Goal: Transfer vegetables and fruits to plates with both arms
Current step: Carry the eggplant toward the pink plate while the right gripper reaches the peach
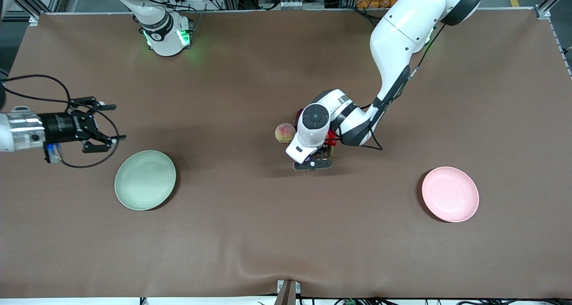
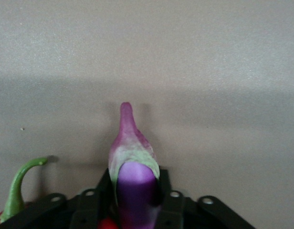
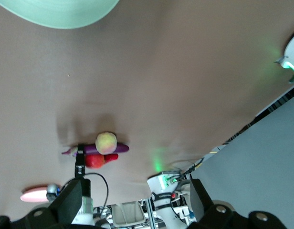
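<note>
My left gripper (image 1: 313, 160) is low over the pile of produce at the table's middle. In the left wrist view its fingers (image 2: 168, 191) press both sides of the purple eggplant (image 2: 134, 183), near its green-capped stem end, and the eggplant still lies on the table. The chili's green stem (image 2: 17, 191) curves beside it. The peach (image 1: 284, 133) sits beside the left hand, toward the right arm's end. Something red (image 1: 331, 139) shows under the left wrist. My right gripper (image 1: 105, 122) hangs open and empty near the green plate (image 1: 145, 180). The pink plate (image 1: 450, 194) is empty.
The brown table cloth (image 1: 250, 233) is bare around both plates. The right wrist view shows the peach (image 3: 106, 142), the eggplant (image 3: 121, 149) and a red piece (image 3: 95, 161) together, with the green plate's rim (image 3: 56, 12) close by.
</note>
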`<state>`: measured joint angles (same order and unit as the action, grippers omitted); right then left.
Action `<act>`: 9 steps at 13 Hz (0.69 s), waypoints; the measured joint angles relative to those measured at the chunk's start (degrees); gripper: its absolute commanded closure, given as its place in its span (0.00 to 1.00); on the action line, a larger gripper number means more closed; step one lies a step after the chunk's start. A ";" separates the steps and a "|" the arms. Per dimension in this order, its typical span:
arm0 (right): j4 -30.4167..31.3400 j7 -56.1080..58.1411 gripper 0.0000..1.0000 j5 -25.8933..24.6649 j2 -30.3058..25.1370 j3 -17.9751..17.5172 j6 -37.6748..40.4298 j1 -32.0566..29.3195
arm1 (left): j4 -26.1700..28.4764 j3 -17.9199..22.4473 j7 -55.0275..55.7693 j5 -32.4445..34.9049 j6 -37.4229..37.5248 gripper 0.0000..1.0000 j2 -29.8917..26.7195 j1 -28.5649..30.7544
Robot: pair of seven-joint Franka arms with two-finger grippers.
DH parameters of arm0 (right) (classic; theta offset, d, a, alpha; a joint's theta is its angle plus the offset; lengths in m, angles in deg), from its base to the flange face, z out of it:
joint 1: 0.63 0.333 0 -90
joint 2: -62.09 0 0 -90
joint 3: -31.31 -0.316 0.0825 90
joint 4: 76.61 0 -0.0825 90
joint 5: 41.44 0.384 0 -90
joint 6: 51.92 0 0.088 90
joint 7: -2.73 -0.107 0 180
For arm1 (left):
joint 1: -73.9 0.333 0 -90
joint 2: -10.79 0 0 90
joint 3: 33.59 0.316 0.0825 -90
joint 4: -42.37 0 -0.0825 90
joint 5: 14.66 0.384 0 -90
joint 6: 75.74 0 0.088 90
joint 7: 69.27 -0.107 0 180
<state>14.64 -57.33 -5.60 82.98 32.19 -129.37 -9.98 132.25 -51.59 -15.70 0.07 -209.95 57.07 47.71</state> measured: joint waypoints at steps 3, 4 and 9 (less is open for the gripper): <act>3.17 0.00 0.00 0.10 0.84 -0.18 -4.95 3.40 | -0.59 0.06 -0.02 0.00 -0.08 1.00 0.00 0.03; 3.98 -0.05 0.00 0.10 0.84 -0.21 -6.32 4.43 | -1.10 0.08 -0.02 0.00 -0.12 1.00 -0.05 0.15; 8.13 -0.18 0.00 0.22 0.84 -0.32 -13.61 8.96 | -2.56 0.09 0.06 -0.96 4.42 1.00 -4.55 0.79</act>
<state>22.77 -57.51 -5.38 83.83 31.87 -142.98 -1.02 129.69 -51.50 -15.64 -0.89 -205.53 52.52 48.50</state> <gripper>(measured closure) 0.000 0.656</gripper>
